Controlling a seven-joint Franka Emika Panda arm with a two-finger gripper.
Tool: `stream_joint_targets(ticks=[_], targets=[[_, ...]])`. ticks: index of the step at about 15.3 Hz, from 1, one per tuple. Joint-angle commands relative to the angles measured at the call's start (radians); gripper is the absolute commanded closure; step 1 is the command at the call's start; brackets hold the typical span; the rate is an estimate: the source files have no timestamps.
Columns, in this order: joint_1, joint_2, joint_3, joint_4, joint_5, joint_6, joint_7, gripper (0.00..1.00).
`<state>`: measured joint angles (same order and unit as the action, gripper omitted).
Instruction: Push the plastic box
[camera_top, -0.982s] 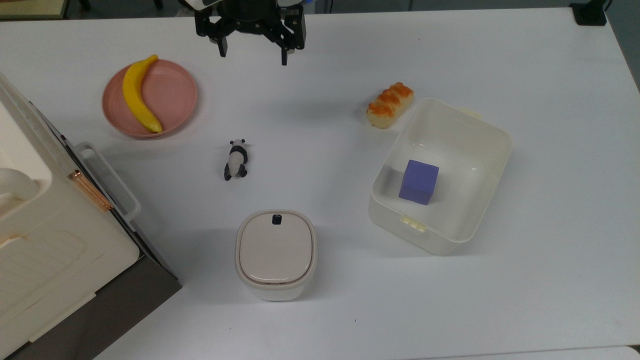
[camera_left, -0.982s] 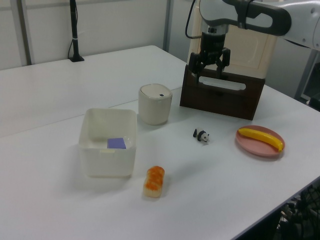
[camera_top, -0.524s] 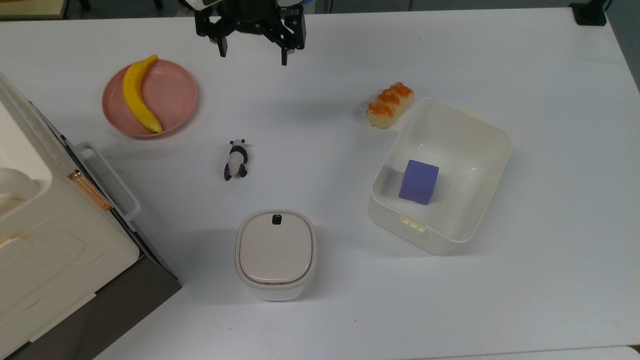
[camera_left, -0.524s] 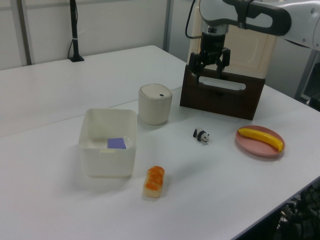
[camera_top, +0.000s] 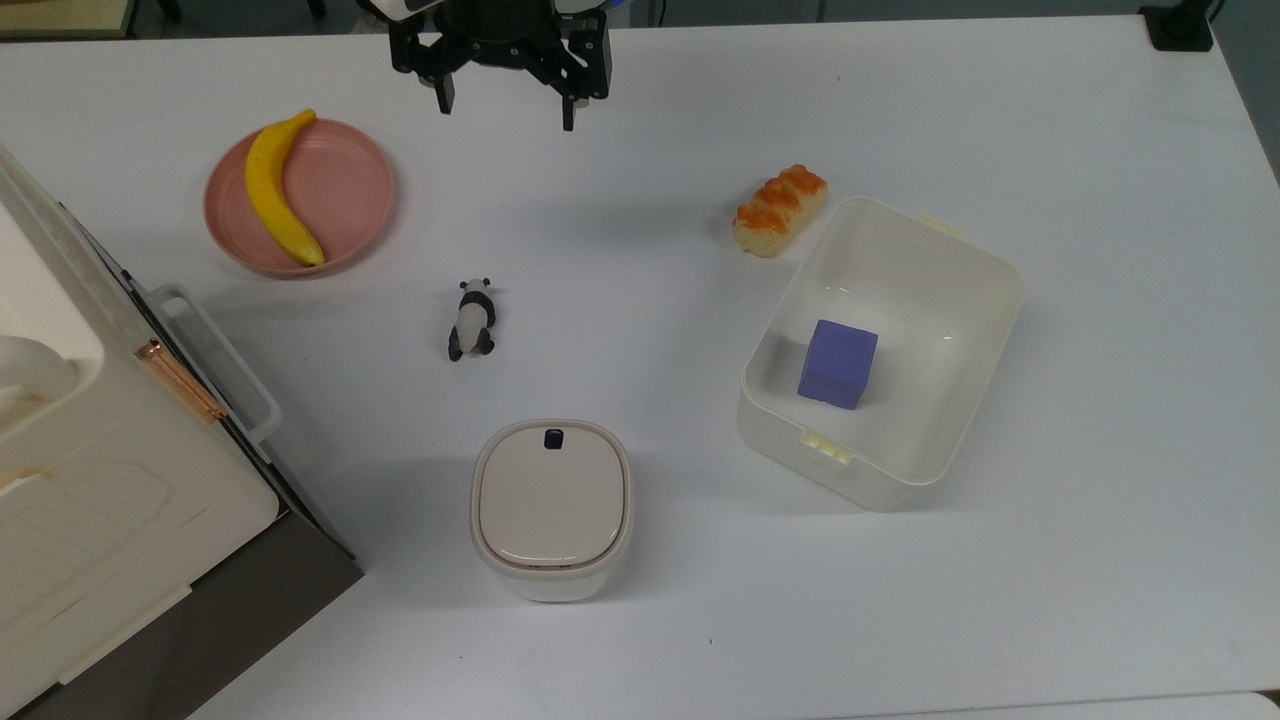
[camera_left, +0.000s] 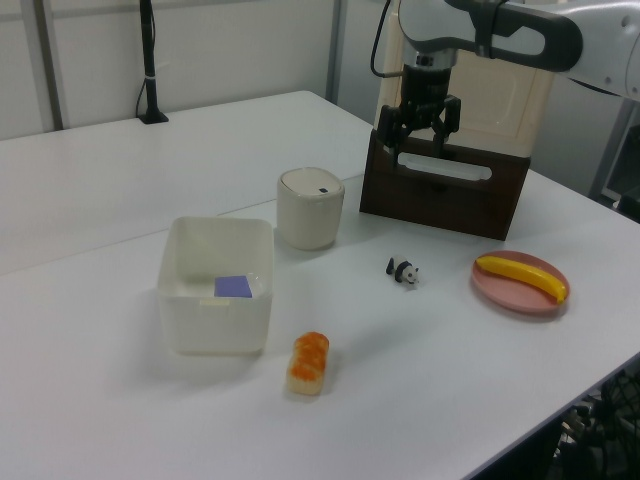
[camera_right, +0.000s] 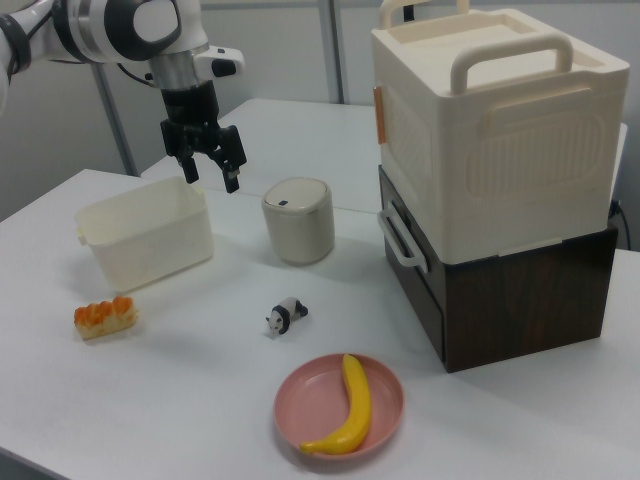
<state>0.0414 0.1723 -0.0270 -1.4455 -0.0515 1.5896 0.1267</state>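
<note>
The plastic box (camera_top: 985, 330) is a translucent off-white tub without a lid, standing on the white table at the top view's right. A purple block (camera_top: 838, 363) lies inside it. The box also appears at the left view's left (camera_left: 215, 322) and the right view's left (camera_right: 150, 245). My gripper (camera_top: 506, 112) hangs open above the table's far edge in the top view, well away from the box, with nothing between its fingers. It shows high up in the left view (camera_left: 418, 140) and above the box's far side in the right view (camera_right: 211, 180).
A bread roll (camera_top: 780, 210) lies just beside the box's upper-left corner. A toy panda (camera_top: 471, 320), a pink plate (camera_top: 372, 195) with a banana (camera_top: 275, 190) and a beige-lidded container (camera_top: 551, 505) stand mid-table. A big cream plastic crate (camera_top: 90, 480) occupies the top view's left.
</note>
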Motion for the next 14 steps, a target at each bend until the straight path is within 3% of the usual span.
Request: stream_joint_targets(ticks=[1,11,14], targets=[[0.008,-0.025,-0.005,-0.027,-0.019,0.013,0.018,0.0],[0.014,-0.013,0.004,-0.033,0.025,-0.006,-0.011,0.0],[0.012,-0.013,0.006,-0.035,0.028,-0.01,-0.155,0.0]])
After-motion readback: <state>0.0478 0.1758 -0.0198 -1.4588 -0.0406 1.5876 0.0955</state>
